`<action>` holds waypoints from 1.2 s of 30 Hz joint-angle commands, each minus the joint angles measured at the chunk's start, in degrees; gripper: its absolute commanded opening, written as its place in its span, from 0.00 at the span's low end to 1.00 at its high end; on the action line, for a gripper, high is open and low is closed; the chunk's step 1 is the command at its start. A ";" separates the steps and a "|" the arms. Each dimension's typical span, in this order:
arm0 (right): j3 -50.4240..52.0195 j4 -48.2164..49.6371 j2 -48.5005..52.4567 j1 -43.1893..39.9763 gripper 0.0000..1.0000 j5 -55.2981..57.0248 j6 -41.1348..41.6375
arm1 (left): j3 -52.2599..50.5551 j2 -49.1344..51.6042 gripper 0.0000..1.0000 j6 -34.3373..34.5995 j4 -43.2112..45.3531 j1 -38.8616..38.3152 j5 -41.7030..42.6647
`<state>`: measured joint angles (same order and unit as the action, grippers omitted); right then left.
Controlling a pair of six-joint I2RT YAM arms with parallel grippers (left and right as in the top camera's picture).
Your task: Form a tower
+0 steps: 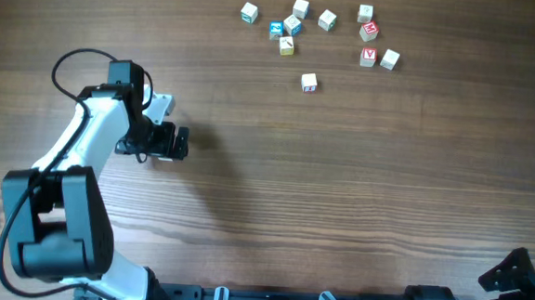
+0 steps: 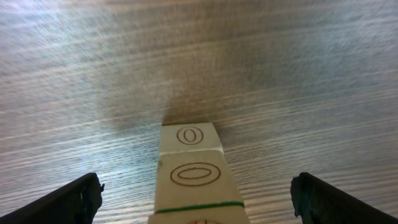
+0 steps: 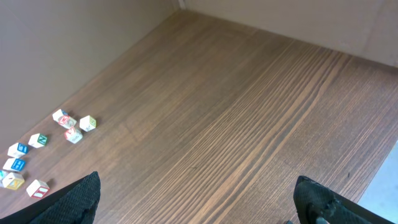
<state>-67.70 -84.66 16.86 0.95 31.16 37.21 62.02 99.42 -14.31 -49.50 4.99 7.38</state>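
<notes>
In the left wrist view the tower [image 2: 193,177] fills the lower middle: stacked whitish cubes whose faces show brown ovals, with a green line below them and a red print just at the frame's edge. My left gripper [image 2: 199,205] is open. Its dark fingers [image 2: 73,202] stand far out on either side of the stack and touch none of it. From overhead the left gripper [image 1: 169,142] covers the tower. My right gripper [image 3: 199,199] is open over bare wood with nothing between its fingers.
Several loose printed cubes [image 1: 294,26] lie scattered at the table's far side, one cube [image 1: 309,82] nearer than the others. The right wrist view shows the same cubes [image 3: 73,134] at its left edge. The right arm [image 1: 518,274] sits at the near right corner.
</notes>
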 commanded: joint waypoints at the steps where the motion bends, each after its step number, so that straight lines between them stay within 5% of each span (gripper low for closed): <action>1: -0.17 0.13 -0.33 -0.17 1.00 0.94 0.33 | 1.88 -5.07 1.00 -0.28 -0.59 0.00 0.92; 14: -0.17 0.13 -0.35 -0.17 1.00 0.94 0.33 | 1.84 -3.72 0.93 -0.31 -1.81 0.00 0.02; 36: -0.17 0.13 -0.33 -0.17 1.00 0.94 0.31 | 1.84 -1.90 0.56 -1.81 -0.42 0.00 -2.97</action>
<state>-67.70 -84.66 16.86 0.95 31.16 37.23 62.98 96.92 -15.59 -50.06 4.99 4.54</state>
